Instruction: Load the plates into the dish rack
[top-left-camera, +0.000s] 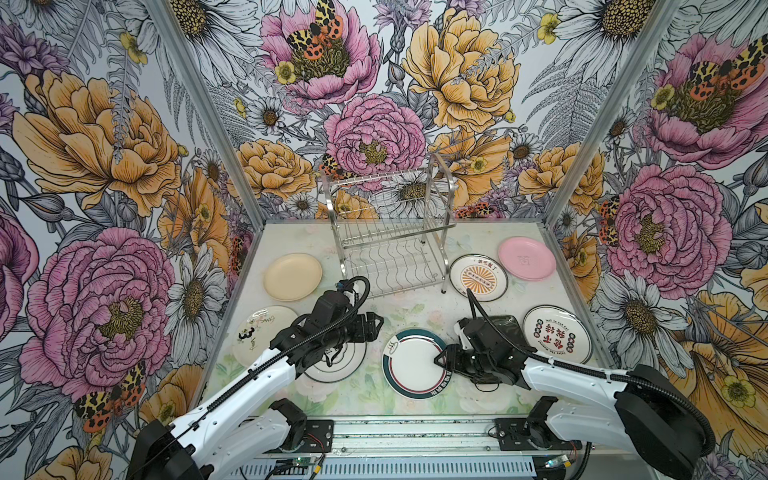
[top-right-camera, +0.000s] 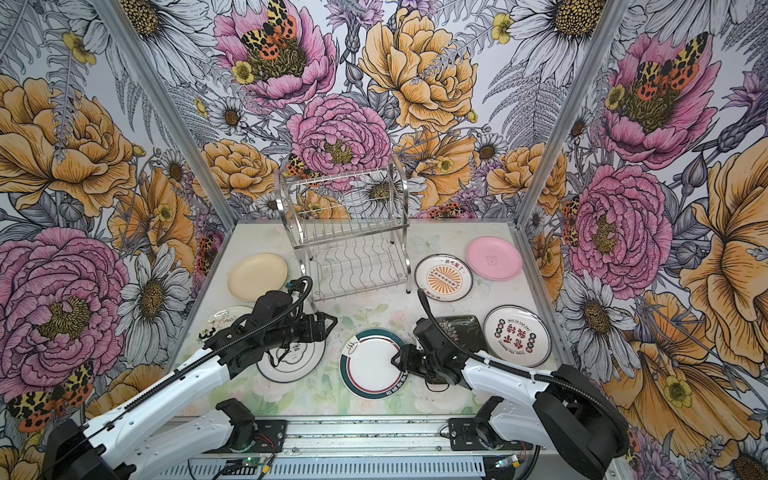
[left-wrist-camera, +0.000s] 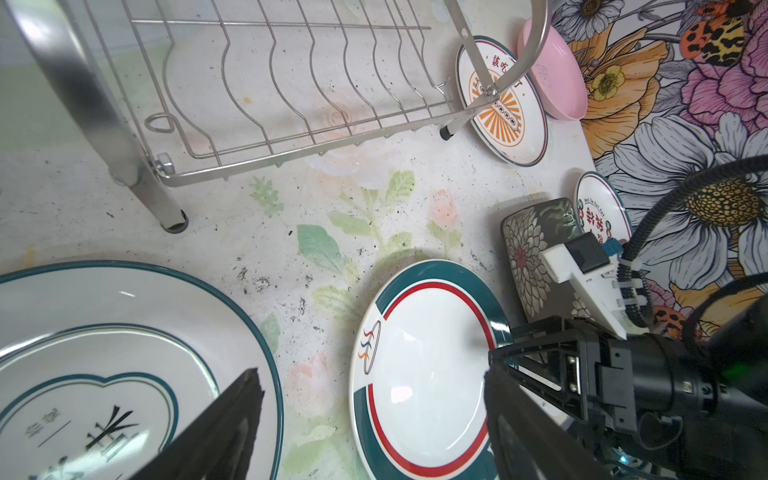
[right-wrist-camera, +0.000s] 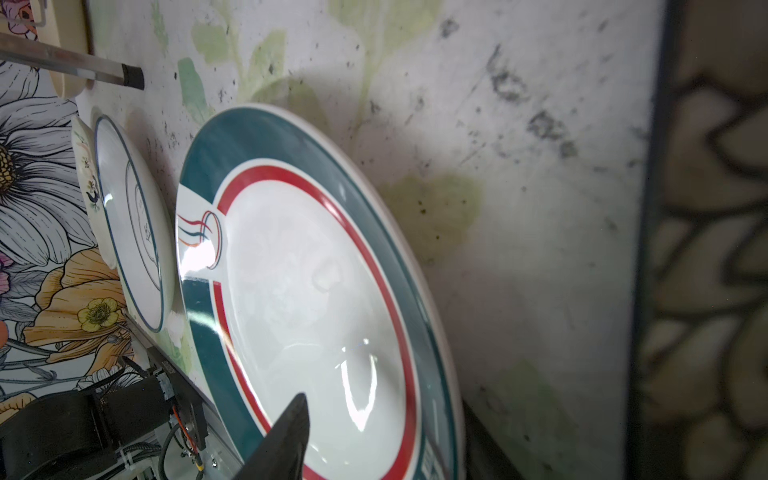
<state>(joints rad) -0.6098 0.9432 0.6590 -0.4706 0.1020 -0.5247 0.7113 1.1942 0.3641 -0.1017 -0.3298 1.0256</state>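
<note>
Nearest to me, well out in front of the dish rack (top-left-camera: 392, 249), the teal-and-red-rimmed plate (top-left-camera: 413, 363) lies face up on the table. My right gripper (top-left-camera: 441, 360) meets it at the rim on the side away from the left arm. Its jaws are partly closed astride that edge, one finger over the white inner face in the right wrist view. I cannot tell whether they have actually clamped it. From the claw the plate lies straight ahead, reaching toward the left arm, while the rack lies off to one side of that line, farther from me. Being round, the plate has no long axis; I judge it must be stood on edge to enter the rack's slot wires. Closer to the rack than my right gripper, my left gripper (top-left-camera: 376, 322) hangs wide open and empty above a white plate (top-left-camera: 336, 365). The right arm is plainly nearer the teal plate. The rack's tiers show no plates.
</note>
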